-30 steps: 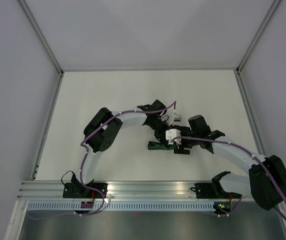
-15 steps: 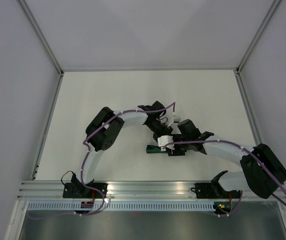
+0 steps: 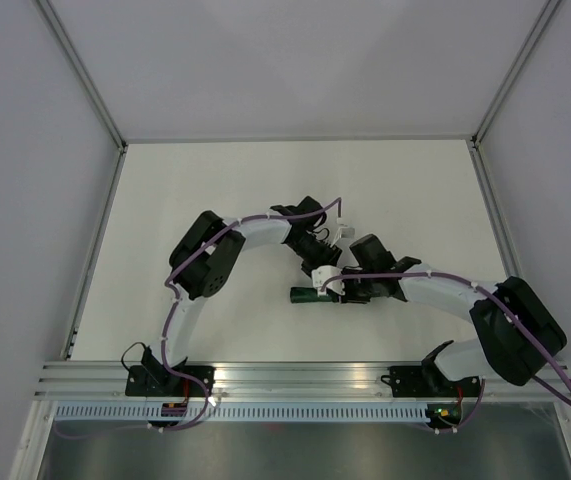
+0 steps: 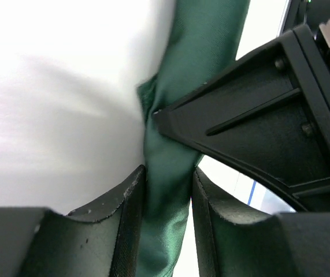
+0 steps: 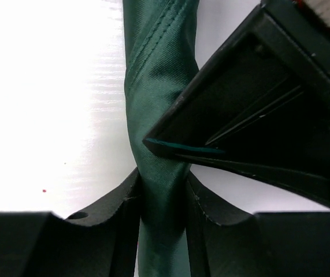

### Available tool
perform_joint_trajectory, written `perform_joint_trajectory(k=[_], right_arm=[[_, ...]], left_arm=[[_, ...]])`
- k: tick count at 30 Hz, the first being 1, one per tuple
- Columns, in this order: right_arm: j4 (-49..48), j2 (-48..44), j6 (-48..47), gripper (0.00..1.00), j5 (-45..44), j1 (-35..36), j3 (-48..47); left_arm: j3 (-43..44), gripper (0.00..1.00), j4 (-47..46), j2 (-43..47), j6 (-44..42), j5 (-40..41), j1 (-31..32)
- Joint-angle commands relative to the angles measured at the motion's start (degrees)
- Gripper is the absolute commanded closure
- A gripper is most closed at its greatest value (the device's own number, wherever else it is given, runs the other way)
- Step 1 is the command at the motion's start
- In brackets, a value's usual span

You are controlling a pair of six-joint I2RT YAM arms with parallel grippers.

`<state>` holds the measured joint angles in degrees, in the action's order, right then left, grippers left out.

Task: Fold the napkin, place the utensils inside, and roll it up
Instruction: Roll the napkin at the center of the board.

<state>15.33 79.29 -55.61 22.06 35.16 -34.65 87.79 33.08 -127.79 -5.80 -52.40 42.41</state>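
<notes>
Rolled dark green fabric napkin [image 3: 305,294] lies mid-frame on the white counter [image 3: 215,180]; pale grey walls [image 3: 25,150] enclose it; left jaws and right jaws both clamp the roll.

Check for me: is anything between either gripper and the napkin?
Nothing visible. The napkin runs straight between the fingers of the left gripper and of the right gripper. The two crowd each other over the roll and hide its right part from above.

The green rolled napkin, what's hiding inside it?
Only the outside of the dark green fabric napkin shows, twisted, with a stitched hem; the left gripper and right gripper straddle it. Anything inside the roll is covered by cloth and cannot be seen.
</notes>
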Motion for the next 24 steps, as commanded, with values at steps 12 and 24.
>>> perform_joint_trajectory(k=[12, 24], right_arm=[[5.14, 9.56, 9.29, 0.62, -0.53, 0.18, -6.65], [9.01, 24.24, 24.75, 0.62, -1.4, -1.14, -20.87]], left_arm=[[0.55, 0.58, -5.92, 8.34, 10.89, 7.57, -9.54], [-6.65, 0.59, -9.96, 24.49, 18.89, 12.5, -19.12]])
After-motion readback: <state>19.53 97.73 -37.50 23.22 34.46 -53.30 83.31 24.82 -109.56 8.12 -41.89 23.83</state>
